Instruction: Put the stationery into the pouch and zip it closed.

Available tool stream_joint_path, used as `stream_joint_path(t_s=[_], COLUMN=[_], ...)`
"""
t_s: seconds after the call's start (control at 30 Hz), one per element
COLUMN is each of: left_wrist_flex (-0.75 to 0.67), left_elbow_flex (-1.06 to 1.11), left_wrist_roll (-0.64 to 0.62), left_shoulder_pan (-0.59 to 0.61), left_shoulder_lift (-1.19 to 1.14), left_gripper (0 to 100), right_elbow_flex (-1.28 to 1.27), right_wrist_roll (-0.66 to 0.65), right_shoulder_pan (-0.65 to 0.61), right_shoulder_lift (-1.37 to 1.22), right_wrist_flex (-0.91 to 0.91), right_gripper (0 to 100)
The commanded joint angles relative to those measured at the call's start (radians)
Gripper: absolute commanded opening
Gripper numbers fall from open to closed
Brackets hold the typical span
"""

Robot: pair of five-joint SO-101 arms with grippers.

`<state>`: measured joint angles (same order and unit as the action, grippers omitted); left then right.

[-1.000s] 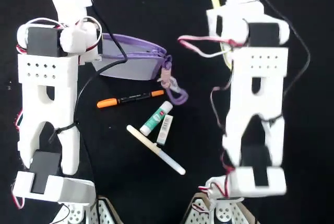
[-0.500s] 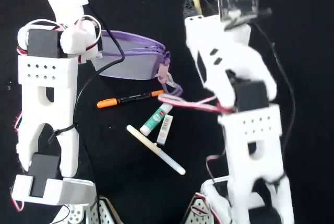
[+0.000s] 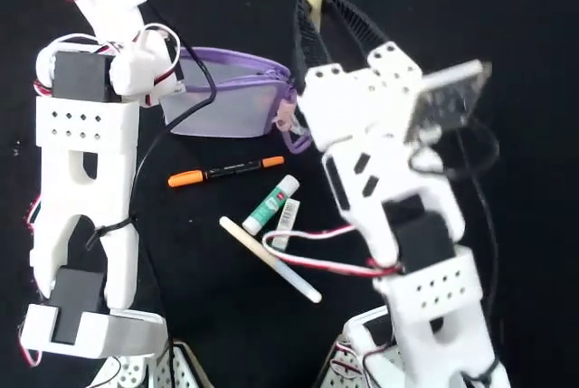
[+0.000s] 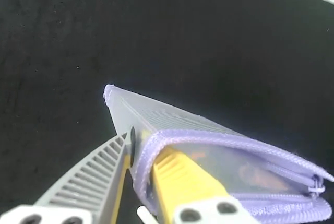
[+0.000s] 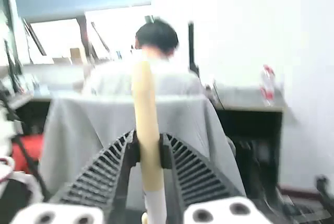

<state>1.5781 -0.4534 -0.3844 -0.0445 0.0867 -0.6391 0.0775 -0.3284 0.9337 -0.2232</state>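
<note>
So that the pouch [image 3: 231,112] is open, the left gripper [image 3: 169,89] pinches its rim, orange marker [image 3: 226,171] nearby. Close up, one finger [image 4: 175,177] sits inside. The right gripper [image 5: 150,141] squeezes a cream pen [image 5: 143,93] upright, ready to drop in.

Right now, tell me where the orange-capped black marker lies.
In the high view, the orange-capped black marker lies flat on the black table, between the purple pouch and the green-and-white glue stick.

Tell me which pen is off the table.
The pale yellow pen, clamped in the right hand; the orange marker and white pen lie on the table.
</note>
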Motion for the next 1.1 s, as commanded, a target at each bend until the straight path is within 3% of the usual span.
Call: stream_joint_path(t_s=[0.0, 0.13, 0.33, 0.73, 1.07], left_wrist_flex=[-0.038, -0.077, -0.097, -0.132, -0.132], left_elbow_flex=[0.041, 0.073, 0.079, 0.081, 0.079], left_wrist_roll=[-0.054, -0.060, -0.061, -0.063, -0.054], left_shoulder_pan=[-0.053, -0.117, -0.189, -0.214, -0.268], left_shoulder_lift=[0.000, 0.000, 0.002, 0.002, 0.002], left_gripper=[3, 3, 3, 3, 3], right_elbow_flex=[-0.176, -0.277, -0.334, -0.495, -0.492], right_wrist_roll=[0.055, 0.060, 0.069, 0.106, 0.098], right_shoulder_pan=[-0.015, -0.055, -0.092, -0.060, 0.020], right_shoulder_lift=[0.145, 0.205, 0.219, 0.300, 0.206], right_wrist_flex=[0.259, 0.371, 0.396, 0.577, 0.680], right_gripper=[1.1, 1.1, 1.1, 1.1, 1.1])
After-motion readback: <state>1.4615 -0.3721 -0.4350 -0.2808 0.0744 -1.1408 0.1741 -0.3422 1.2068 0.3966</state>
